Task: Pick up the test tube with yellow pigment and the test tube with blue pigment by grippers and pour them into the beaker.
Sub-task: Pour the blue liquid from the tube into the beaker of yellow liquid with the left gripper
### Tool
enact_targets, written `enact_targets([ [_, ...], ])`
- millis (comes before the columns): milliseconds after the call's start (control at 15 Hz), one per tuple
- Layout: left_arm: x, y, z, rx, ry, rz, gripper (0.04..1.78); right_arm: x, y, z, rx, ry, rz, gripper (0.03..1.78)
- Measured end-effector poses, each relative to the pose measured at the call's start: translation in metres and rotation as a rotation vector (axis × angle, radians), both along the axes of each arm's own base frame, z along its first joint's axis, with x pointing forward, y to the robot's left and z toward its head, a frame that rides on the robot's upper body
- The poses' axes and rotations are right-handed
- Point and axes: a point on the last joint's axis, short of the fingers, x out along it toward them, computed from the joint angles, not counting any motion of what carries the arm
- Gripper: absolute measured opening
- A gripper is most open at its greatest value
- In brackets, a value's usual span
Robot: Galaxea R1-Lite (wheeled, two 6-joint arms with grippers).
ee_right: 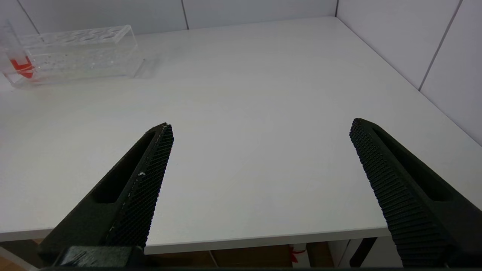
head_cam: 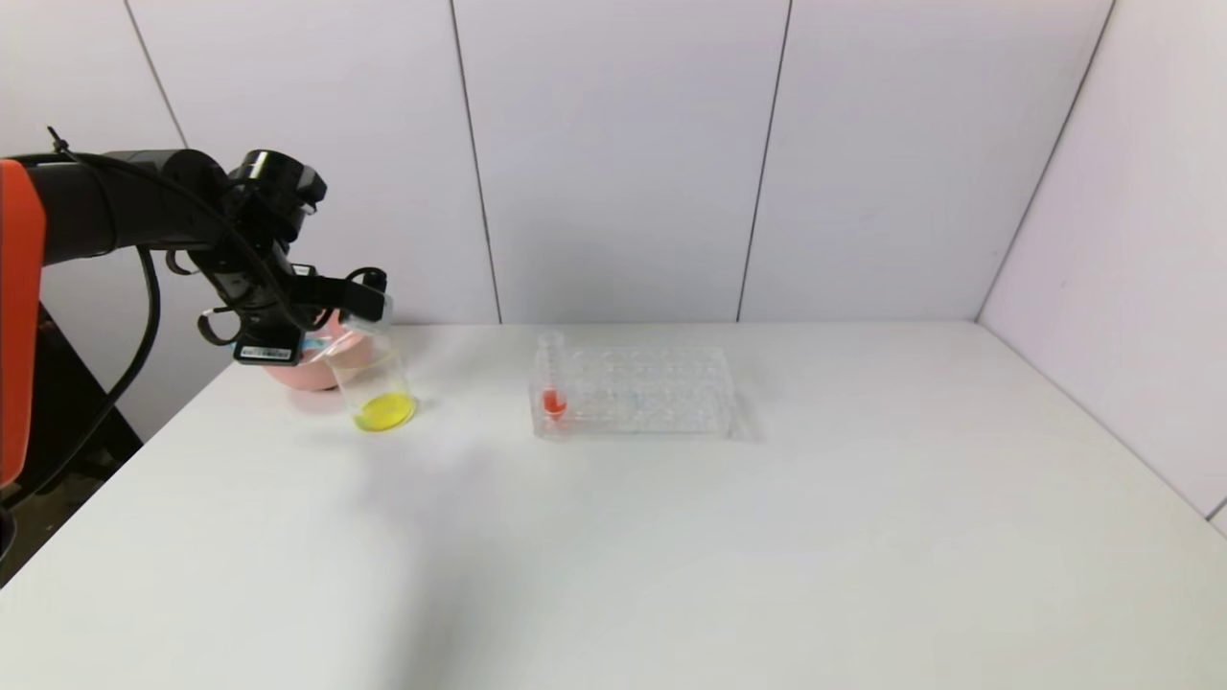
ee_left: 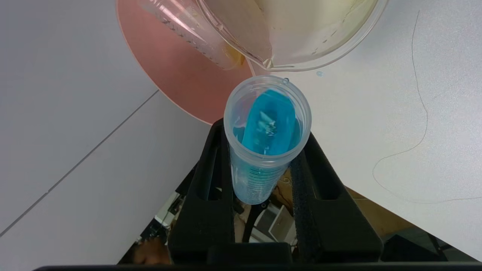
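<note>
Left gripper (ee_left: 265, 177): jaws clamped on the test tube with blue pigment (ee_left: 268, 128), tipped partway, mouth at the beaker's lip.
Blue pigment: all inside the tube, run toward the mouth; none seen in the beaker yet.
Beaker (head_cam: 376, 379): at 9 o'clock of the table (head_cam: 671, 537), yellow liquid pooled in its bottom.
Test tube with yellow pigment (ee_left: 188, 32): apparently emptied, lying in the pink bowl (ee_left: 177, 75) just behind the beaker.
Rack (head_cam: 633, 391): table centre, only the red-orange tube (head_cam: 553, 383) stands at its 9 o'clock end.
Right gripper (ee_right: 260, 180): idle, jaws spread wide, holding nothing, above the table's near edge at 5 o'clock.
Progress: yellow looks done; blue pour about to start, more tilt needed.
</note>
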Motion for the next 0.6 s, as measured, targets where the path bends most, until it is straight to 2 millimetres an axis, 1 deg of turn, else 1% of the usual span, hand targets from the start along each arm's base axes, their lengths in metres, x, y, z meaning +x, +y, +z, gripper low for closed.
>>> enact_targets([
  [600,0.0008,-0.0074,-0.0003,0.045,-0.005,0.015,0.45,0.0000,0.0000,0.0000,0.000,0.000,0.000,1.71],
])
